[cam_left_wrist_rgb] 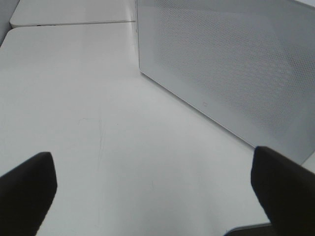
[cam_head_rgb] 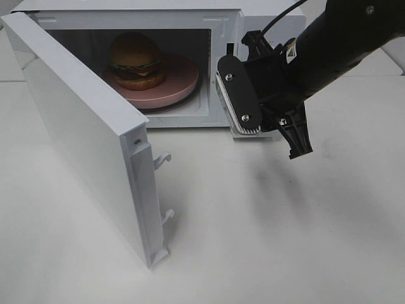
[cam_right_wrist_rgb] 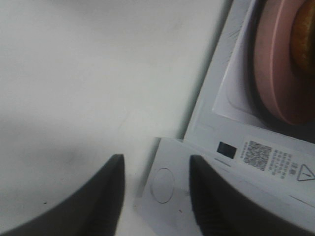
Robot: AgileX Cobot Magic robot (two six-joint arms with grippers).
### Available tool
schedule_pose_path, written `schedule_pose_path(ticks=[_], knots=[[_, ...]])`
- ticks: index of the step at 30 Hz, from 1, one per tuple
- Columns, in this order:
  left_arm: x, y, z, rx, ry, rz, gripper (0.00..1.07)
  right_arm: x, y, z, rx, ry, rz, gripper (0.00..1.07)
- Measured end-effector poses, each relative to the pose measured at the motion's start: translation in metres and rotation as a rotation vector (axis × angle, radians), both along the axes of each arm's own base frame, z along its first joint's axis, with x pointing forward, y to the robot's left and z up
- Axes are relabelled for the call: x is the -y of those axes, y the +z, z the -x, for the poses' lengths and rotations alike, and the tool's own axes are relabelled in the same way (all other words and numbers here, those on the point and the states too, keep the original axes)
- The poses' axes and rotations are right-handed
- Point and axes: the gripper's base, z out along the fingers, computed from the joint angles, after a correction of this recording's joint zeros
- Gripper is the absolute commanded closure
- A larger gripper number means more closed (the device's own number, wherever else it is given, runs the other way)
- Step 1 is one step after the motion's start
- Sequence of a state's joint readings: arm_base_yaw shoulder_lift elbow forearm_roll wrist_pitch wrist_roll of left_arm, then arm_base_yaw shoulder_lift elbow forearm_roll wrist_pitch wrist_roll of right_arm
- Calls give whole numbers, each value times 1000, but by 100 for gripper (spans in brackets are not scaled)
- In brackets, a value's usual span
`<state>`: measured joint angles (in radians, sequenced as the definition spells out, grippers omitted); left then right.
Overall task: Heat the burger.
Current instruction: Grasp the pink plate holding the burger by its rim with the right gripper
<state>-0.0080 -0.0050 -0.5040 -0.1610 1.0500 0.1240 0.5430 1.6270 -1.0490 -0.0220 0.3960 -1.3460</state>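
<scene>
A: White tabletop (cam_head_rgb: 285, 240). Burger (cam_head_rgb: 135, 58)?
B: Inside open microwave (cam_head_rgb: 221, 19), toward pink plate's (cam_head_rgb: 183, 85) left edge. Microwave top cut off.
A: Claws?
B: Right gripper (cam_head_rgb: 272, 136) part-spread, empty, at microwave's front-right corner. Left gripper (cam_left_wrist_rgb: 157, 191) wide; only tips visible.

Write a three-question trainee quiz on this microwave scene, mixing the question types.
1. True or false: the burger sits outside the microwave.
2. The door is: A shut; B swung open; C missing.
3. What does the burger rest on?
Key: 1 false, it is inside; 2 B; 3 a pink plate.
</scene>
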Motion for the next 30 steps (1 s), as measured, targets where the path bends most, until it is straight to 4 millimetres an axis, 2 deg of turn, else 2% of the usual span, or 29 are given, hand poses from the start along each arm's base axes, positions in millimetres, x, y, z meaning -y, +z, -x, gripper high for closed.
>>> schedule_pose_path(ticks=[1, 2, 3, 4, 5, 6, 7, 8, 16, 21, 30], knots=[[0, 0, 0, 0, 0, 0, 6, 0, 0, 0, 0, 0, 0, 42], [0, 0, 0, 0, 0, 0, 6, -1, 1, -1, 11, -1, -8, 34], [0, 0, 0, 0, 0, 0, 6, -1, 1, -1, 11, -1, -8, 34], [0, 0, 0, 0, 0, 0, 6, -1, 1, -1, 17, -3, -13, 20], [0, 0, 0, 0, 0, 0, 6, -1, 1, -2, 18, -6, -16, 14], [0, 0, 0, 0, 0, 0, 6, -1, 1, -2, 18, -6, -16, 14], [0, 0, 0, 0, 0, 0, 6, -1, 1, -2, 20, -7, -18, 7], [0, 0, 0, 0, 0, 0, 6, -2, 2, -3, 31, -7, -25, 5], [0, 0, 0, 0, 0, 0, 6, -5, 3, -3, 53, 5, -33, 7], [0, 0, 0, 0, 0, 0, 6, -18, 4, -7, 68, 32, -30, 9], [0, 0, 0, 0, 0, 0, 6, -44, -3, -28, 65, 25, -48, 11]])
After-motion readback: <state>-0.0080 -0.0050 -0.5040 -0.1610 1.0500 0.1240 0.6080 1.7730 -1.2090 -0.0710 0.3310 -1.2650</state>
